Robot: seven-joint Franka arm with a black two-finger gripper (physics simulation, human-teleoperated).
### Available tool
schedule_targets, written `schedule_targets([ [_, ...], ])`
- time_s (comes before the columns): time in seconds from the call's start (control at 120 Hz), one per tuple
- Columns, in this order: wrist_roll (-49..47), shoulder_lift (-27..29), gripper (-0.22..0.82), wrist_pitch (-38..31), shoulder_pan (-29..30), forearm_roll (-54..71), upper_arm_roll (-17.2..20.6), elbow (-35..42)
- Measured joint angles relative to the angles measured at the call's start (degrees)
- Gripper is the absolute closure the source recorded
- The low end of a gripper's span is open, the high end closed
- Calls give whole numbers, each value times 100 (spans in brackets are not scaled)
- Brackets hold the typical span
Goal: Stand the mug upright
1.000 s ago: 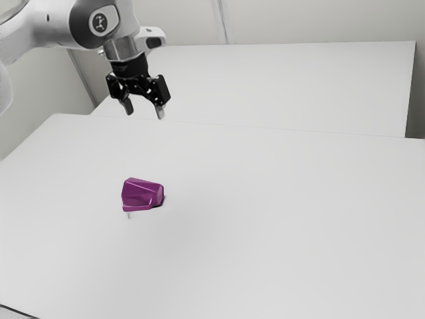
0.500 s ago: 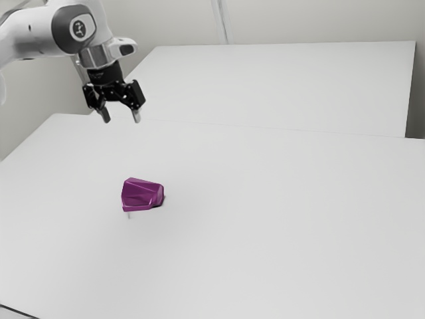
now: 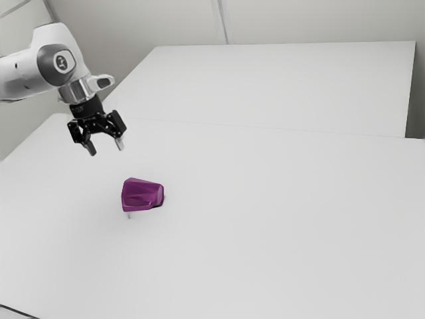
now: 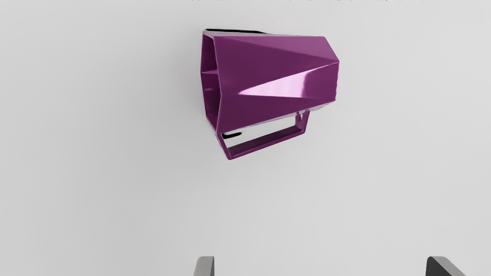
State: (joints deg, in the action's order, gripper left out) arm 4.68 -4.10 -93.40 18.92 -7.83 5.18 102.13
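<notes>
"Two fingers stood wide apart on my feed," I said, "and the gripper hung raised, near the table's far corner on the exterior view's left."

"Where was the mug?"

"It lay on its side on the table, in from the edge on the exterior view's left and apart from the fingers. Its mouth faced that same side."

"What stood in the way?"

"From the wrist view, I saw the handle jutting out on the side towards the fingers."

"And around it?"

"A broad white slab beyond the table's far edge, and a thin dark line at the exterior view's lower left."
</notes>
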Motion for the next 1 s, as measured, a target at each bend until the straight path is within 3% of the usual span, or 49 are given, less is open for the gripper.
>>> schedule_targets([
  [0.517, 861, -264, 0, -1444, 446, -612, 0, 901],
  [1.0, 1692, -506, 0, -1910, 850, -1801, 0, 1478],
])
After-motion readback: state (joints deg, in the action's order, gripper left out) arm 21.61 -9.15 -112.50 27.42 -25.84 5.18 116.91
